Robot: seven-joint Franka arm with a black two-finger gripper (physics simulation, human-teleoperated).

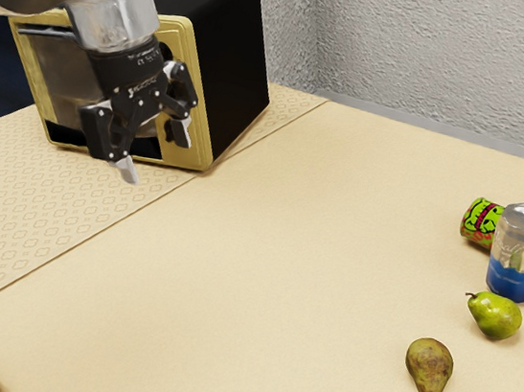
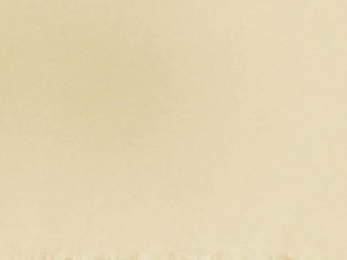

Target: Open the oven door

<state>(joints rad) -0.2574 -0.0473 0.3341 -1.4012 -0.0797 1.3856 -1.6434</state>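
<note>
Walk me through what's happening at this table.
I'm here to open the oven door, and I'm not handling anything yet. My gripper hangs open and empty in front of the oven. The door looks shut, though my arm hides part of it. Away from the oven, two pears, and, lie near an upright can, with a colourful can behind it.

A home kitchen or dining corner, by the look of it, though I cannot tell which. I work over a table covered with a cream cloth (image 1: 230,289), its border printed with small diamonds. On it are a black-and-gold countertop oven (image 1: 245,68), a green pear (image 1: 497,317), a browner pear (image 1: 429,366) and a blue-and-silver drinks can (image 1: 517,261). Behind is a rough, pale grey wall (image 1: 445,56).
</note>
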